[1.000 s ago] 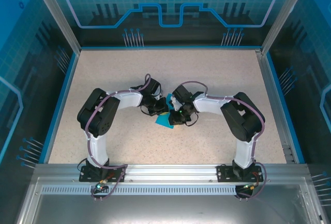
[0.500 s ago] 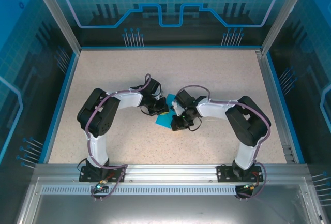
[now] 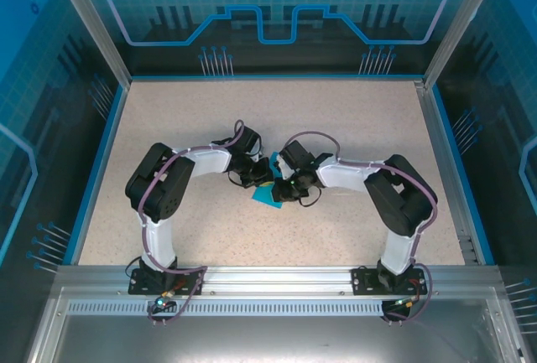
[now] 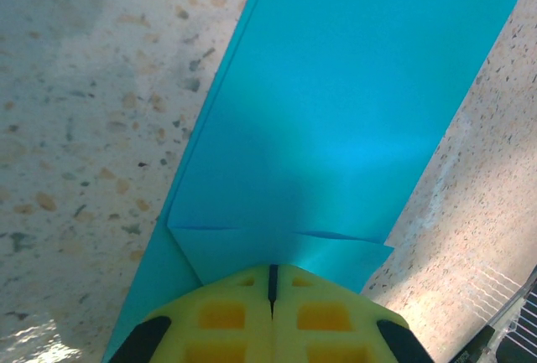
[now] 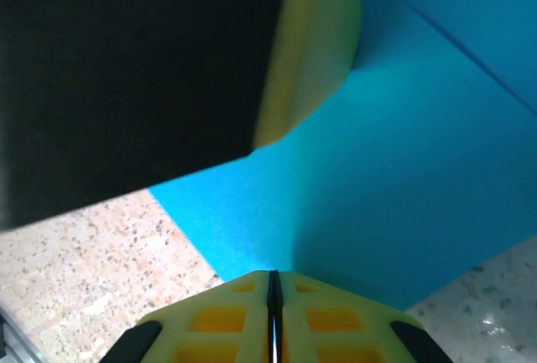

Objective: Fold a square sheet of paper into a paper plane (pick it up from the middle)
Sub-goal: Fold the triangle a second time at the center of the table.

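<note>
The square sheet of paper (image 3: 268, 194) is cyan-blue and lies on the table, folded into a long strip of layers (image 4: 336, 111) with two small flaps across its middle. My left gripper (image 4: 271, 267) is shut, and its yellow tips rest on the middle of the paper. My right gripper (image 5: 271, 273) is slightly open, its tips down on the blue paper (image 5: 394, 162) from the other side. The left gripper's yellow finger (image 5: 315, 40) stands just ahead of it. In the top view the left gripper (image 3: 262, 181) and the right gripper (image 3: 282, 190) meet over the paper.
The speckled beige table (image 3: 277, 120) lies inside a blue rim, with glass walls (image 3: 277, 11) at the back and sides. Both arms bend inward from their bases (image 3: 164, 277) at the near edge.
The right gripper slid toward the near edge along the paper half a second ago and has come back up. The left gripper has stayed put, and the paper has not shifted.
</note>
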Controlling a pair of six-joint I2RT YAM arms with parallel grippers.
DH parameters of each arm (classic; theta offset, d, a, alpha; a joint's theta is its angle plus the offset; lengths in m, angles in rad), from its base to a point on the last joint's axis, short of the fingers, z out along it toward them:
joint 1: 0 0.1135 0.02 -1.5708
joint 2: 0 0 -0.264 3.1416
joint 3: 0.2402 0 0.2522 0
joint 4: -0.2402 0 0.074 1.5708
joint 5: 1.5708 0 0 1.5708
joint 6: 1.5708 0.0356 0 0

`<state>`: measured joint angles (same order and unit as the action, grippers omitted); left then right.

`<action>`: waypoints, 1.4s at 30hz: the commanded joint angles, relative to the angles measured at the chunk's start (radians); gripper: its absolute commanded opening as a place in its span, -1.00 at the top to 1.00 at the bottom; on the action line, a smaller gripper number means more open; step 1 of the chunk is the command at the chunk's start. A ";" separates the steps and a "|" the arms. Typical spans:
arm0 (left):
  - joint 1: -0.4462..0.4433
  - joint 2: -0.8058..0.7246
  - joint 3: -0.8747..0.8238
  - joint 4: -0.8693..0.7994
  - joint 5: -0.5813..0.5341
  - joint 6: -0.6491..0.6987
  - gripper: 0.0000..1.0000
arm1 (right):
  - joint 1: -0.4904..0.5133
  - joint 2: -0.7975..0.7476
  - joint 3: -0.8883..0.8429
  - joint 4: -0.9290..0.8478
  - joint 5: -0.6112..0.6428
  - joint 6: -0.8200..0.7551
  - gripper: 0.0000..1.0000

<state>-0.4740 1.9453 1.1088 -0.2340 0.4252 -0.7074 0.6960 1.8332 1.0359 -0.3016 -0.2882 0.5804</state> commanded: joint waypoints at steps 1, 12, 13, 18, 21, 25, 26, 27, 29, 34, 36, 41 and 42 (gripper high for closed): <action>0.002 0.066 -0.020 -0.082 -0.051 -0.010 0.95 | 0.018 0.028 0.026 0.005 0.006 0.012 0.79; 0.002 0.067 -0.019 -0.084 -0.056 -0.016 0.95 | 0.020 0.005 -0.084 -0.085 -0.037 -0.063 0.80; 0.002 0.069 -0.020 -0.083 -0.055 -0.018 0.95 | 0.021 -0.004 -0.094 -0.095 -0.063 -0.083 0.80; 0.003 0.069 -0.021 -0.083 -0.056 -0.018 0.95 | 0.027 -0.061 -0.120 -0.140 -0.059 -0.110 0.82; 0.004 0.069 -0.023 -0.076 -0.048 -0.018 0.96 | 0.022 -0.094 -0.104 -0.131 -0.025 -0.090 0.83; 0.003 0.062 -0.028 -0.046 -0.019 -0.023 0.96 | 0.008 -0.156 -0.075 -0.023 0.013 0.023 0.85; 0.002 0.059 -0.031 -0.044 -0.017 -0.023 0.96 | 0.011 -0.161 -0.078 0.010 0.025 0.052 0.84; 0.002 0.057 -0.030 -0.044 -0.017 -0.024 0.96 | 0.012 -0.158 -0.080 0.031 0.030 0.069 0.84; 0.002 0.057 -0.029 -0.038 -0.010 -0.024 0.95 | 0.014 -0.127 -0.076 0.047 0.035 0.085 0.85; 0.003 0.056 -0.023 -0.032 0.001 -0.029 0.95 | 0.026 -0.046 -0.045 0.032 0.026 0.076 0.85; 0.002 0.052 -0.021 -0.030 0.004 -0.030 0.95 | 0.026 -0.029 -0.039 0.017 0.037 0.073 0.85; 0.002 0.028 -0.007 -0.022 0.028 -0.029 0.94 | 0.026 0.002 -0.030 -0.037 0.069 0.061 0.87; 0.003 0.017 -0.001 -0.016 0.051 -0.031 0.93 | 0.025 0.006 -0.031 -0.044 0.073 0.061 0.87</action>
<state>-0.4675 1.9488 1.1095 -0.2268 0.4557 -0.7277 0.7029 1.8072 0.9886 -0.2977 -0.2497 0.6395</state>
